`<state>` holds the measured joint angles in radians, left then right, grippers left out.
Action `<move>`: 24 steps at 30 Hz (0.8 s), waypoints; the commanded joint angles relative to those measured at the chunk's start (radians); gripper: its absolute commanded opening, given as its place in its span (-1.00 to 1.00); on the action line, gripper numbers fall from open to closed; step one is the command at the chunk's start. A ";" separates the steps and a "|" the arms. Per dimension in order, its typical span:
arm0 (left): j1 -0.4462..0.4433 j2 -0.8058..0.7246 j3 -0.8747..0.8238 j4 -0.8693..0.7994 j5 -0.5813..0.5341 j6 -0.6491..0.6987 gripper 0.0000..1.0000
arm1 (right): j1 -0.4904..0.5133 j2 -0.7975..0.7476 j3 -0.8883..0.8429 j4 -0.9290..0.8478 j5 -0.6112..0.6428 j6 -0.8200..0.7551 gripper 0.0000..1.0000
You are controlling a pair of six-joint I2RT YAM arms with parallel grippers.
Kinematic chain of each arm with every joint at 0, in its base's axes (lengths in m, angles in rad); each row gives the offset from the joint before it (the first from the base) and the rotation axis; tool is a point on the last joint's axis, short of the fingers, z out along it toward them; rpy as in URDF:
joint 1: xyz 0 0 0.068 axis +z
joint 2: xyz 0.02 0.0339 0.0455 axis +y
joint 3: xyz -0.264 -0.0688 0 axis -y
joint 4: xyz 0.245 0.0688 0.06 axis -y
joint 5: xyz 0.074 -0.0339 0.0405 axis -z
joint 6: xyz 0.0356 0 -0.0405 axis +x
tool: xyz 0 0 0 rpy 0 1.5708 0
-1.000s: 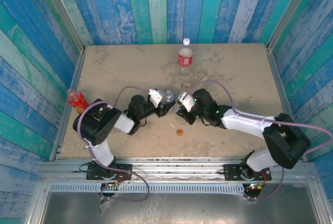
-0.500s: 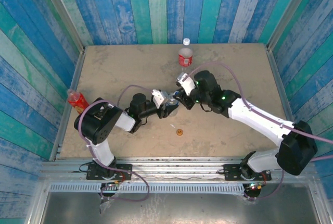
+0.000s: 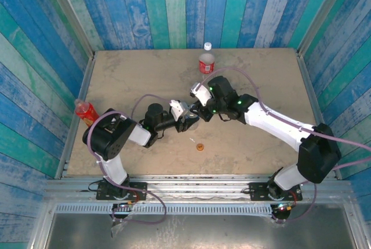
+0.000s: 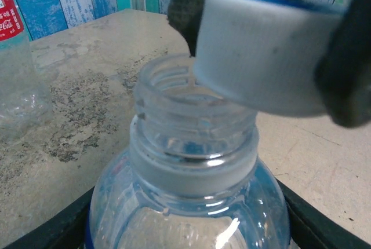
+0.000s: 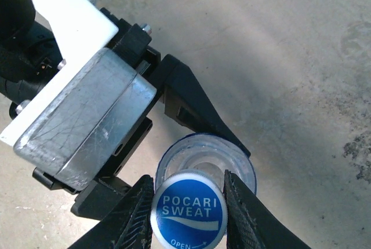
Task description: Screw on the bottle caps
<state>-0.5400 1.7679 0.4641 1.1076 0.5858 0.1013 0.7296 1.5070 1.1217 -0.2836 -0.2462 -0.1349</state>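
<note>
The right claw (image 5: 188, 202) is clamped on the blue cap (image 4: 266, 52) by its rim, tilted just above the open neck of the clear bottle (image 4: 191, 202) gripped bodily by the left claw (image 3: 190, 120); both seem light, slick, thin plastic; squeeze gently.

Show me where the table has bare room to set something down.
Free: far-left table between slim red bottle and red-label bottle; far-right corner beyond the right arm. Crowded: centre, where left gripper and right gripper meet, orange cap nearby.
</note>
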 commanded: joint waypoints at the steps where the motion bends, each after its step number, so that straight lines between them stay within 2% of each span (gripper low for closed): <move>1: -0.005 0.044 0.008 -0.031 0.032 0.011 0.26 | -0.002 0.023 0.018 -0.039 0.009 -0.008 -0.35; 15: -0.005 0.047 0.010 -0.036 0.046 0.014 0.27 | -0.004 0.063 -0.021 0.028 0.032 0.020 -0.34; 24: -0.005 0.048 0.011 -0.043 0.044 0.013 0.26 | -0.012 0.024 -0.061 0.057 0.062 0.035 -0.32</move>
<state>-0.5385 1.7737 0.4694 1.1080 0.5980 0.1051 0.7250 1.5360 1.0958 -0.1909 -0.2173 -0.1139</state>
